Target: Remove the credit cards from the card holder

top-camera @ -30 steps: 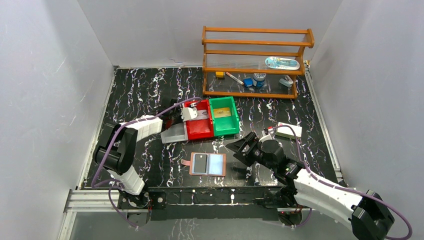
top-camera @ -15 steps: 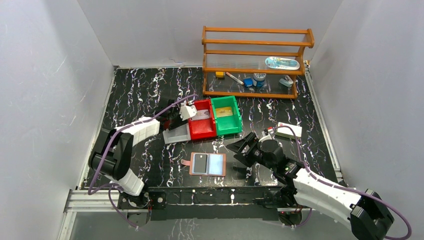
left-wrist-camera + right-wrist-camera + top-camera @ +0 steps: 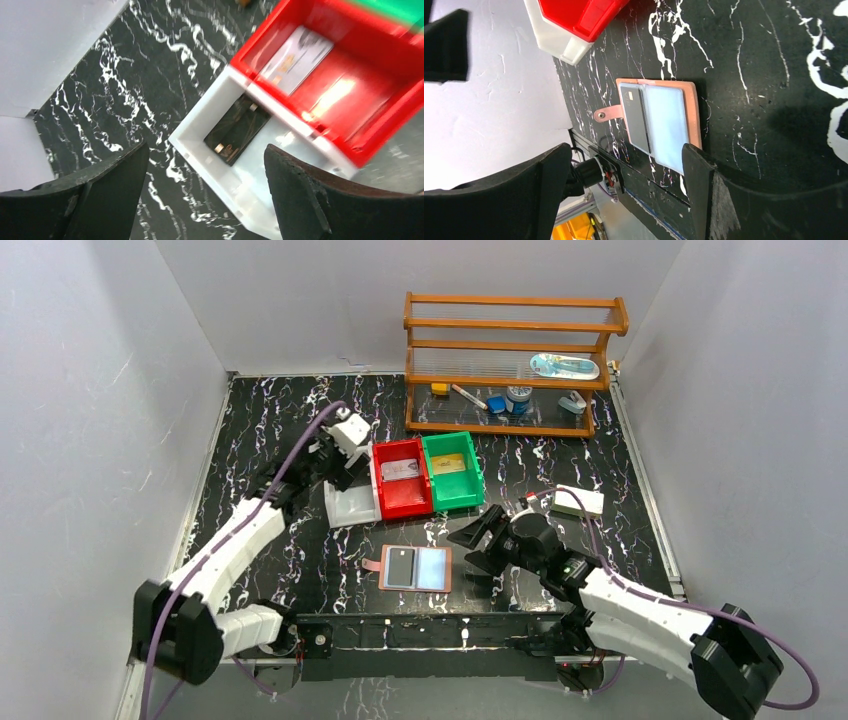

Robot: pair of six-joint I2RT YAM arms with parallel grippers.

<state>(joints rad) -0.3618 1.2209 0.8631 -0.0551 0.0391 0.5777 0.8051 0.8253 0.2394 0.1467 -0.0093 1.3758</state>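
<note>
The card holder (image 3: 416,568) lies open and flat near the front edge, its strap tab to the left. A dark credit card (image 3: 636,120) sits in its left pocket, and the right pocket (image 3: 666,125) looks pale blue. My right gripper (image 3: 472,547) hovers just right of the card holder (image 3: 692,115), open and empty (image 3: 625,150). My left gripper (image 3: 335,462) stands open and empty (image 3: 206,155) above the white bin (image 3: 260,175). That bin holds a dark card (image 3: 237,130). A pale card (image 3: 297,57) lies in the red bin (image 3: 405,502).
A green bin (image 3: 455,498) with a card in it adjoins the red one. Behind them a wooden shelf (image 3: 510,365) carries small items. A white box (image 3: 578,502) lies at the right. Grey walls close in left, right and back.
My left gripper has opened and drawn back up, away from the red bin, where the pale card lies. The right arm has barely moved.
</note>
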